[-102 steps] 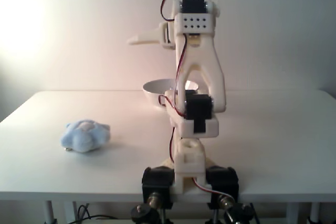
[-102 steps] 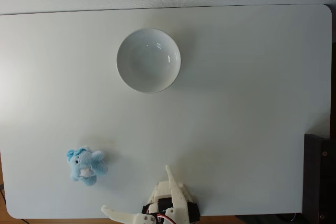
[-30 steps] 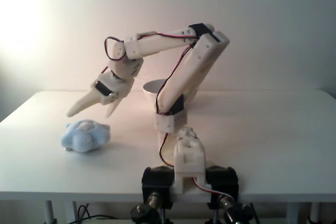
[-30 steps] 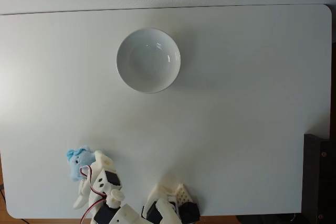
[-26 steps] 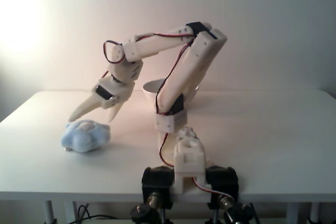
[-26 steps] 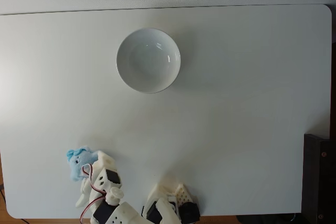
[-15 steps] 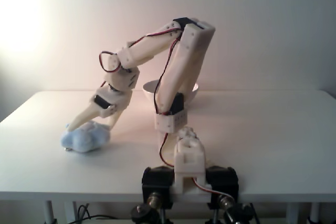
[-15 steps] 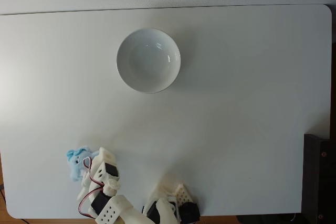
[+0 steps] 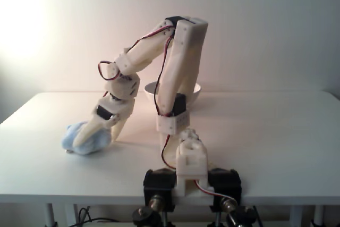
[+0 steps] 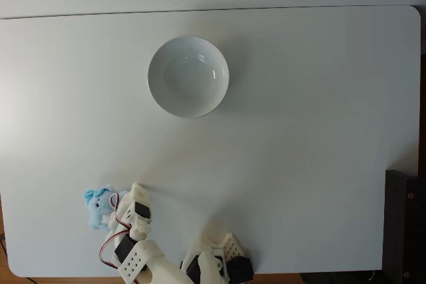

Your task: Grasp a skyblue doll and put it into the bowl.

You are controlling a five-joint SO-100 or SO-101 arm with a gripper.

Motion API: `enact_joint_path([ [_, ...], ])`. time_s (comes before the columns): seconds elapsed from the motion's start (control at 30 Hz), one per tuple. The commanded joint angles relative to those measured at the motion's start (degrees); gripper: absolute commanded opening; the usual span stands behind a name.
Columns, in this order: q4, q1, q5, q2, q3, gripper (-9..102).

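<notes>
The skyblue doll [image 9: 70,135] [image 10: 97,205] lies on the white table near the front left corner. My gripper [image 9: 92,142] [image 10: 113,215] has come down over it, its two white fingers spread with the doll between them, so it stands open. In the top-down fixed view the wrist covers the doll's right half. Further back near the table's middle sits the white bowl [image 10: 156,94], with nothing in it; in the front fixed view the arm hides most of the bowl [image 9: 194,90].
The arm's base [image 9: 191,176] is clamped at the table's front edge. A dark block [image 10: 405,224] stands off the table's right side. The table's left edge [image 10: 2,217] runs close to the doll.
From folded upright, the arm swung left and stretched out. Over the last second the open gripper lowered from above the doll until its fingers straddle it. Doll and bowl have not moved.
</notes>
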Motion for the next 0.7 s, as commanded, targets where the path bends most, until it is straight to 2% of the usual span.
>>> enact_joint_path([
  [0.0, -0.62, 0.44, 0.35, -0.18, -1.41, 63],
  [0.27, -0.53, 0.53, -0.26, 0.26, -1.32, 28],
  [0.47, 0.35, 0.53, -0.35, 0.62, -0.62, 6],
  [0.57, 0.35, 0.79, -0.35, 2.81, -0.70, 0],
  [0.67, 0.35, 0.79, -0.35, 6.24, -1.05, 0],
])
